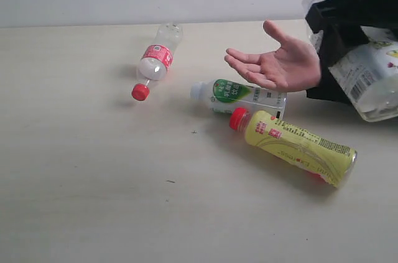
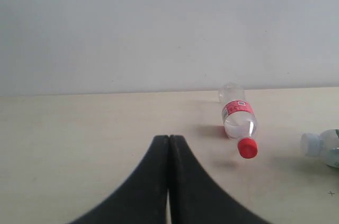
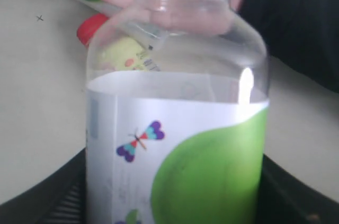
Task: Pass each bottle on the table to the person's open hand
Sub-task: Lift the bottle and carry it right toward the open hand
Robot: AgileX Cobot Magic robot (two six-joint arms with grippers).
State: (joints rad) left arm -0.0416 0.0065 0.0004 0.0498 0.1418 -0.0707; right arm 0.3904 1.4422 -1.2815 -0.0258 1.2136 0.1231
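Table (image 1: 93, 201), pale wood grain, takes up most of my exterior view; three bottles lie on it and one is in the air.

Right gripper (image 1: 341, 36) is at the far right, clamped on the butterfly bottle (image 1: 367, 83). My right wrist view shows its black fingers (image 3: 58, 203) on both sides of the label. The bottle is off the table and tilted, neck pointing up and toward the person's open hand (image 1: 280, 64). It sits just to the right of the wrist, not in the palm.

Left gripper (image 2: 169, 181) has its jaws pressed together with nothing in them, above bare table.

Yellow bottle (image 1: 298, 145) lies on its side at front right, red cap right beside the white-green bottle (image 1: 239, 96).

The hand is palm up with fingers spread, held over the white-green bottle, which lies on its side mid-table.

Clear red-label bottle (image 1: 158, 58) lies on its side well apart at the left, red cap toward the front.
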